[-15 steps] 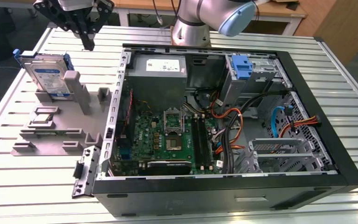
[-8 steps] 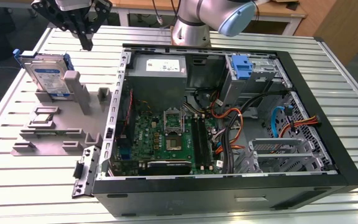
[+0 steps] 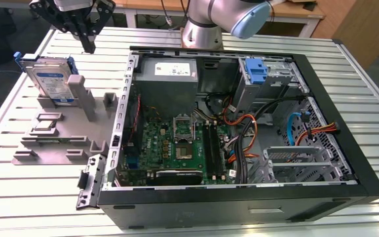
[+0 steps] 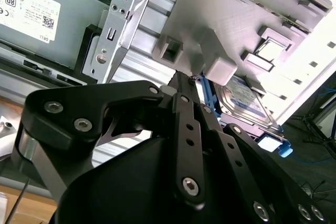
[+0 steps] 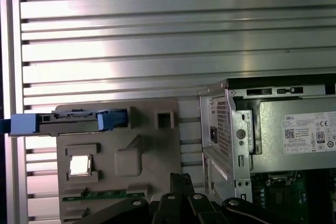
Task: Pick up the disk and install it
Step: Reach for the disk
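The disk (image 3: 50, 79) stands on edge in a grey holder (image 3: 57, 143) on the exterior view's left. It is silver with a white-and-blue label and a blue carrier frame. My gripper (image 3: 89, 48) hangs above the table just behind and to the right of the disk, shut with nothing between its fingers. In the first wrist view the disk (image 5: 73, 121) shows edge-on, with the shut gripper (image 5: 181, 178) apart from it over the holder (image 5: 121, 156). The second wrist view has the gripper (image 4: 181, 77) tip near a holder block, the disk (image 4: 247, 103) beyond it.
An open computer case (image 3: 242, 195) lies on the slatted metal table (image 3: 18, 197), right of the holder. Inside are a grey power supply (image 3: 166, 71), a motherboard (image 3: 176, 145), cables and a blue bracket (image 3: 258, 71) on the drive bay. The arm's base (image 3: 203, 29) stands behind the case.
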Motion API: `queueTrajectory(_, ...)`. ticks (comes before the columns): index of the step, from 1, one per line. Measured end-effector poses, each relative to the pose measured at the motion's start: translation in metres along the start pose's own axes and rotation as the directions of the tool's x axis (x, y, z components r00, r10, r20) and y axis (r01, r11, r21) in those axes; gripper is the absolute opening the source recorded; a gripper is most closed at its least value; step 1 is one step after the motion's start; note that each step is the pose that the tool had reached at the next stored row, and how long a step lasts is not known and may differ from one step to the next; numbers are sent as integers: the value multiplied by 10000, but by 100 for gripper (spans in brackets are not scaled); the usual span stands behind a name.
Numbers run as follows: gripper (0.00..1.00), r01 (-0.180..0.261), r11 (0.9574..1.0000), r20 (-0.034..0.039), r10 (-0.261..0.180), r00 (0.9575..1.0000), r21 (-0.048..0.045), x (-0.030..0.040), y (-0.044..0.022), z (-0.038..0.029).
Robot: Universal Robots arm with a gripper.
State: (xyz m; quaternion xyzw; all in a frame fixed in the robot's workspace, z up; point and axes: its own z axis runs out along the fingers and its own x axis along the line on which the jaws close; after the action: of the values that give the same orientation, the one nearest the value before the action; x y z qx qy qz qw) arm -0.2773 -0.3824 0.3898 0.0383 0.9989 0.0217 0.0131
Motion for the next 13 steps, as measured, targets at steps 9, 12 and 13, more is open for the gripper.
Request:
queueTrajectory(9,10,0,10000,0,0,10000,-1,158,-12,-2)
queueTrajectory(12,10,1,10000,0,-1,10000,0,249,-17,-3)
queueTrajectory(13,10,1,10000,0,-1,10000,0,285,-17,-3)
